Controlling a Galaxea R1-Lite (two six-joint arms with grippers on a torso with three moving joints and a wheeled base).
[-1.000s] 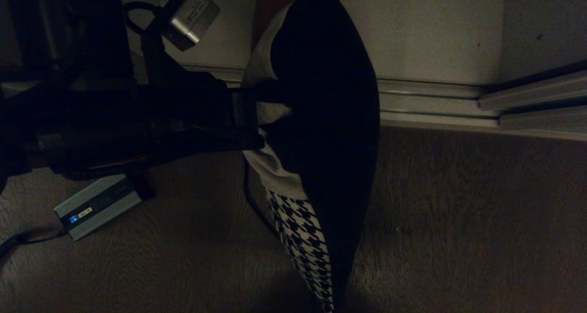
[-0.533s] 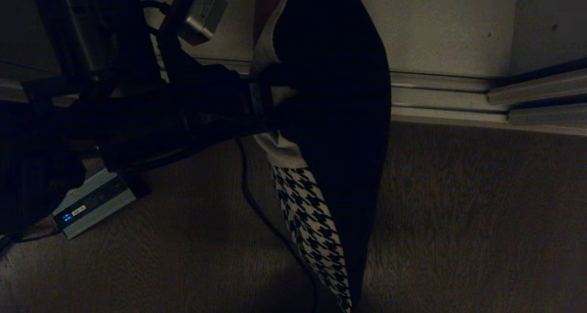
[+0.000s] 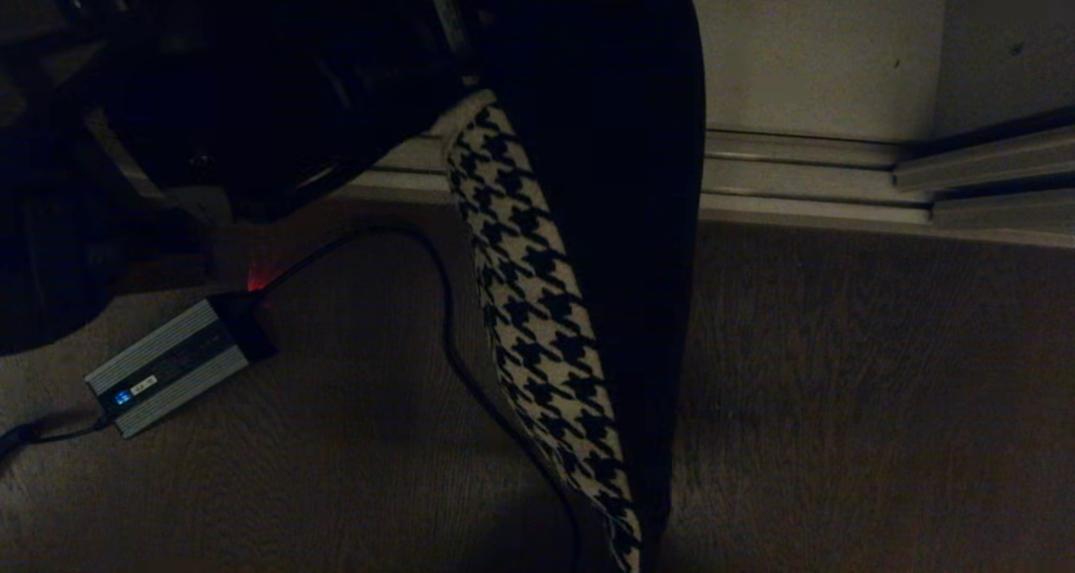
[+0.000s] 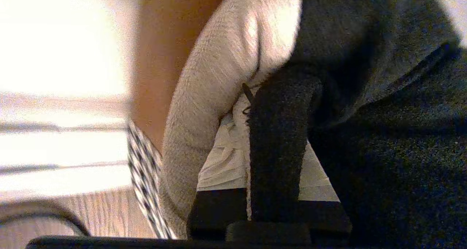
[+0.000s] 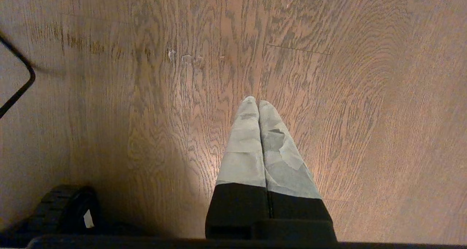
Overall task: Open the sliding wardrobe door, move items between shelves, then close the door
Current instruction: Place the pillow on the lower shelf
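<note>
Left gripper (image 4: 255, 146) pinching cushion (image 3: 537, 304) edge, hanging above floor (image 3: 840, 388); right gripper (image 5: 259, 106) pressed together, idling | risking slippage; narrow hold, heavy dangling fabric

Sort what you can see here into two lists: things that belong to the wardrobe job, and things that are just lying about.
Part of the job:
- cushion, houndstooth, clamped in the left gripper
- floor track of the wardrobe

Just lying about:
- silver box on the wooden floor
- black cable looping beside it
- right gripper, shut, idle above the floor
</note>
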